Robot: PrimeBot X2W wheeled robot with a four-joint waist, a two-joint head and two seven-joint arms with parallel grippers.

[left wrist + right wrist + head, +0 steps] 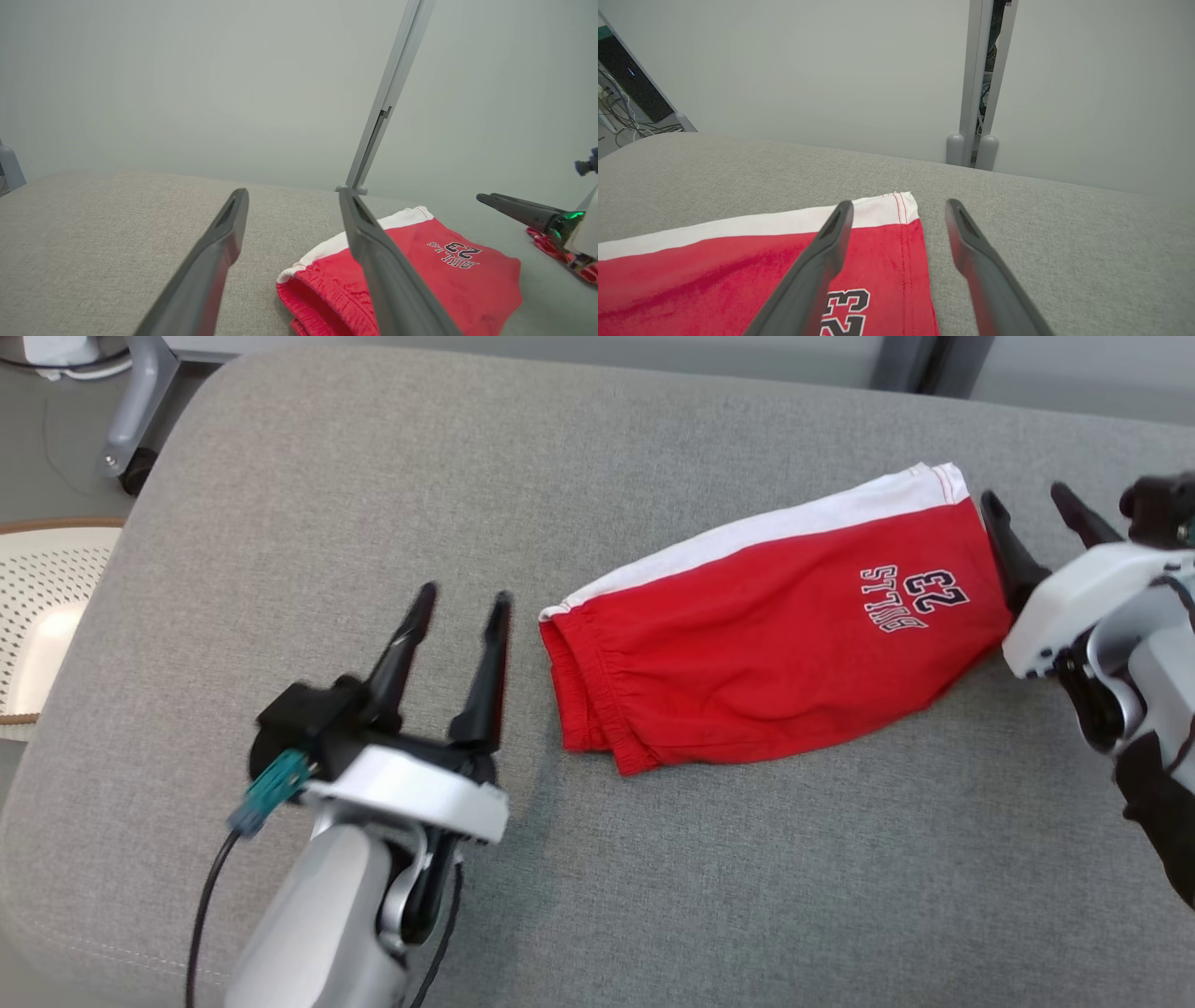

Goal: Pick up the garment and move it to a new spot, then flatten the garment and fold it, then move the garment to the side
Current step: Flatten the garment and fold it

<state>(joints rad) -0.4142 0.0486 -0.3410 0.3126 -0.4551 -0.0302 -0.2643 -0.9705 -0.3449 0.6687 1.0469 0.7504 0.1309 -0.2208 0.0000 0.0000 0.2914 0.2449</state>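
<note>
Shorts (pixel 714 275): cropped by left and bottom edges of right wrist view; printed number runs off the bottom.
Waistband (pixel 308 275): lower middle of left wrist view, partly behind a dark finger (pixel 387 280).
Right gripper (pixel 1023 493): body cut by head view's right edge.
Perforated white object (pixel 47 607): cut at left edge, unidentifiable.

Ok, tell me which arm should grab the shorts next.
Probably the right. The right gripper is open astride the hem edge of the shorts; the left gripper, also open, sits beside the waistband over bare cushion.
</note>
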